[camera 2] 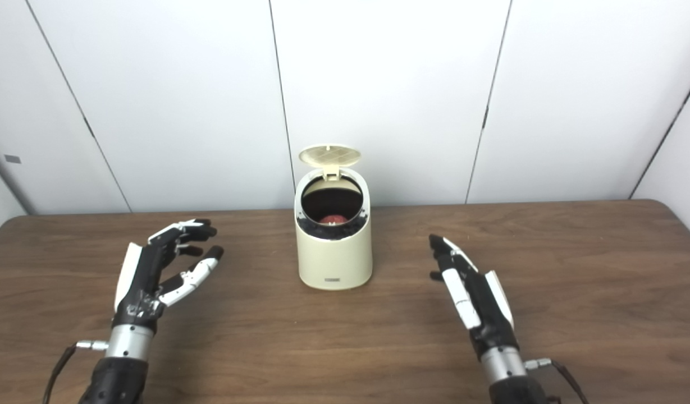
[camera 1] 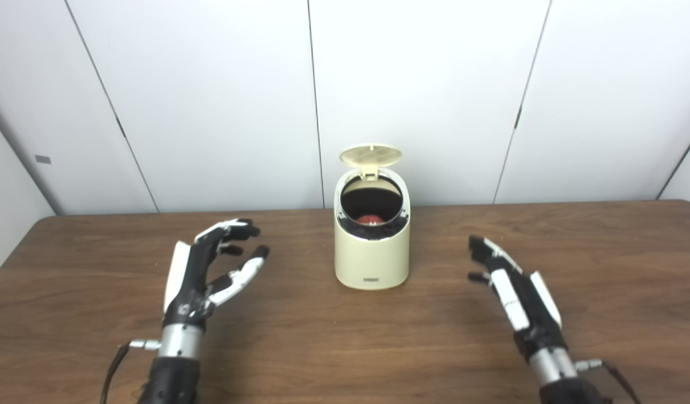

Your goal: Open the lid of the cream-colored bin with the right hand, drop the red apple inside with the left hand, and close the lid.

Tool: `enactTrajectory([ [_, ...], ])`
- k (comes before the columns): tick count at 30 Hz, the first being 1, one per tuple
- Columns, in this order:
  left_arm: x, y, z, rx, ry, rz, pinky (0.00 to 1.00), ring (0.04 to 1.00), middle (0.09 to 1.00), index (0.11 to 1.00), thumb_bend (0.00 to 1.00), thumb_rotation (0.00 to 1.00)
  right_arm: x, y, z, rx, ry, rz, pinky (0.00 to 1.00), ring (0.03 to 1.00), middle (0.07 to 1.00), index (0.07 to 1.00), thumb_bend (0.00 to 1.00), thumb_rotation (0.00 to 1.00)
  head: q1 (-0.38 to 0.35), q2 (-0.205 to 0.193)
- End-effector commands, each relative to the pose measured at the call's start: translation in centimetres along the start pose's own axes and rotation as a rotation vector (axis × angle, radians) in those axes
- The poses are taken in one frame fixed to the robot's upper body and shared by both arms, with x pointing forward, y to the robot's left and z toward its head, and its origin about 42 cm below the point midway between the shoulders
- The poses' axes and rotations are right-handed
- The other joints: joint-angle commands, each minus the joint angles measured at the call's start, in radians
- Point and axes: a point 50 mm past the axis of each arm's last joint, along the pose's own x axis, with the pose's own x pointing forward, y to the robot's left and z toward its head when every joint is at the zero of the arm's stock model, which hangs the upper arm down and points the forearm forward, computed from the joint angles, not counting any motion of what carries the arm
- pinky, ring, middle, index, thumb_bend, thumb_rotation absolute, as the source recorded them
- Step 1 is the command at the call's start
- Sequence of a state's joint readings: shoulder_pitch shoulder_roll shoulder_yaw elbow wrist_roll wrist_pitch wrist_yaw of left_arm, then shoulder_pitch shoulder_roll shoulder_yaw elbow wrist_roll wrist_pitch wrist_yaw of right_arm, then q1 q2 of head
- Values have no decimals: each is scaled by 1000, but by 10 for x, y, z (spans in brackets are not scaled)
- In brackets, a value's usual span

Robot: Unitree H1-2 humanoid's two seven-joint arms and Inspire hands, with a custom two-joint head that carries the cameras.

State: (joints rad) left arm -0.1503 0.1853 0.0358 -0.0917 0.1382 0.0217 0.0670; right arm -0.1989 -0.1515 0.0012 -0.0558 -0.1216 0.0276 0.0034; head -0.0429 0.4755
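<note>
A cream-colored bin (camera 1: 371, 252) stands mid-table with its lid (camera 1: 371, 155) flipped upright, the red apple (camera 1: 369, 219) already inside, while the empty left hand (camera 1: 210, 269) and right hand (camera 1: 513, 289) hover either side, leaving only the closing.

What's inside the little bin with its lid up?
A red apple sits inside the cream-colored bin. Only its top shows; the rest, and the bin's bottom, are hidden by the dark rim and wall.
</note>
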Motion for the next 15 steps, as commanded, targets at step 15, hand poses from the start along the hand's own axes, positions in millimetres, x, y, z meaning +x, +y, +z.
enactTrajectory([
  [15,-33,-12,-27,-237,129,-60,986,990,998,995,570,857,104,9,119,-225,-320,43,779,862,907,881,518,1000,-16,4],
])
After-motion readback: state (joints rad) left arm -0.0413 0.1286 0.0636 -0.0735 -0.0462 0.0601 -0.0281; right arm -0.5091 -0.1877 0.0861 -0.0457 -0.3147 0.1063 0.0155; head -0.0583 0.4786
